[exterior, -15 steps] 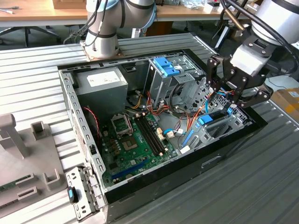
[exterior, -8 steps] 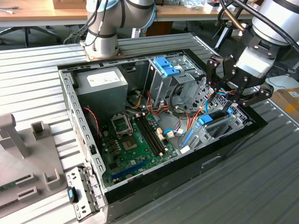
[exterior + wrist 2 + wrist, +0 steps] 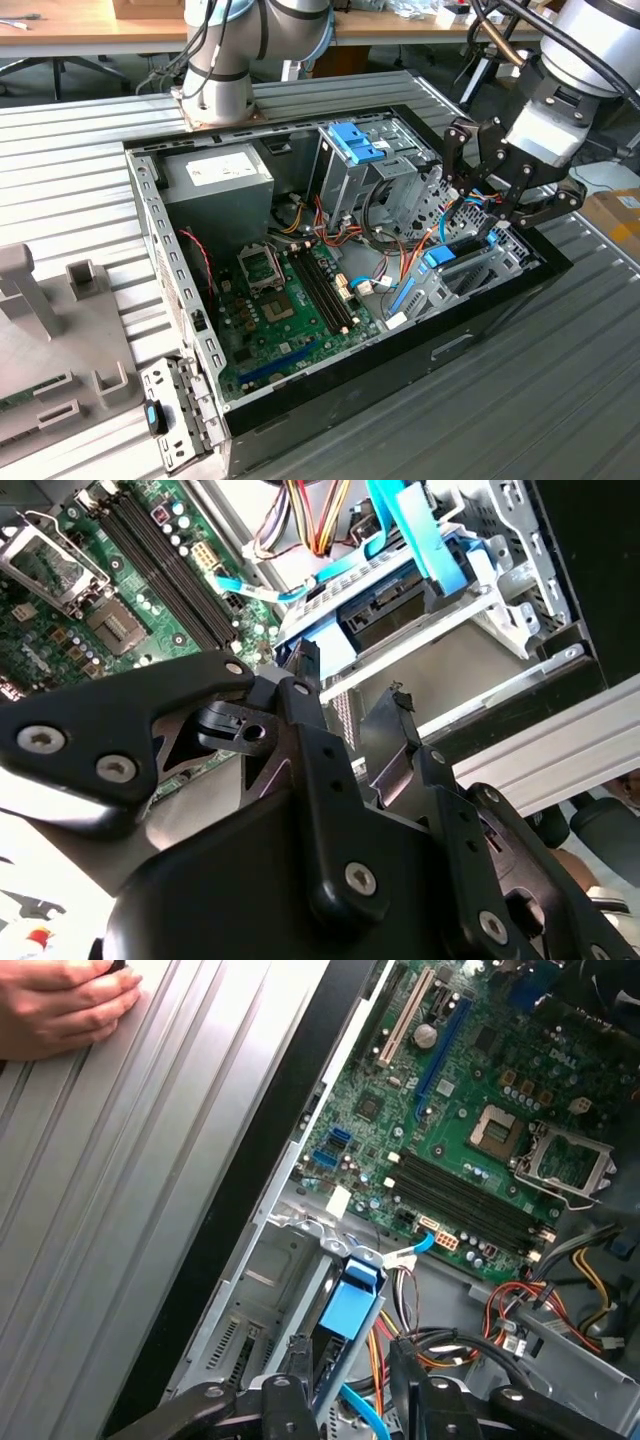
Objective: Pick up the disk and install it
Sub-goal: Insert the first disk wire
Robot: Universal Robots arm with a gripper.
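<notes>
Two gripper (image 3: 490,212) jaws stand apart over the disk (image 3: 380,605) in the drive cage (image 3: 505,590). Likely retreat after releasing it.

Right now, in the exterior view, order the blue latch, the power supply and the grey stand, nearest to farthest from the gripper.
From the gripper, at the exterior view's right:
1. Blue latch, atop the drive cage, mid-scene.
2. Power supply, in the corner of the case toward the exterior view's left.
3. Grey stand, outside the case, at the exterior view's left edge.
</notes>
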